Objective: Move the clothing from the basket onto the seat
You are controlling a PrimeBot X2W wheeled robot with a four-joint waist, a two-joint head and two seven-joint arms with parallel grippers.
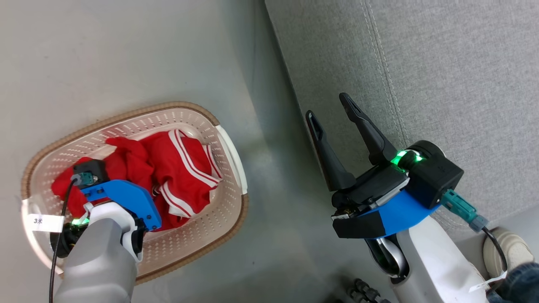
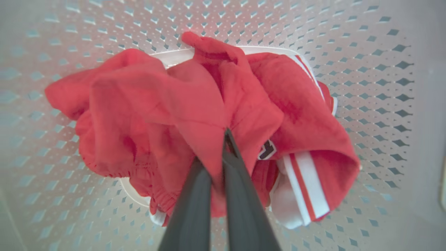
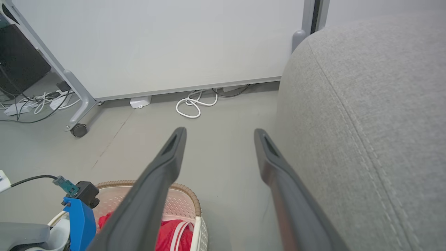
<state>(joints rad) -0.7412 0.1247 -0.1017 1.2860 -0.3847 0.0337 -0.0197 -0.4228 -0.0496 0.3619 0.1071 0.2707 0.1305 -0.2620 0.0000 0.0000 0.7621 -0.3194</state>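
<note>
Clothing (image 1: pixel 177 168), crumpled, long axis along the basket's (image 1: pixel 126 115) length, lies inside it; your left end effector (image 2: pixel 226 134) pinches a red fold mid-heap, your right end effector (image 1: pixel 327 105) spread beside the seat (image 1: pixel 442 84).

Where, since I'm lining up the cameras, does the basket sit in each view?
Head view: basket at lower left.
Left wrist view: its perforated walls all around the clothing.
Right wrist view: bottom left, partly cut off by the edge.
Shared landmark: that red clothing inside it.
</note>
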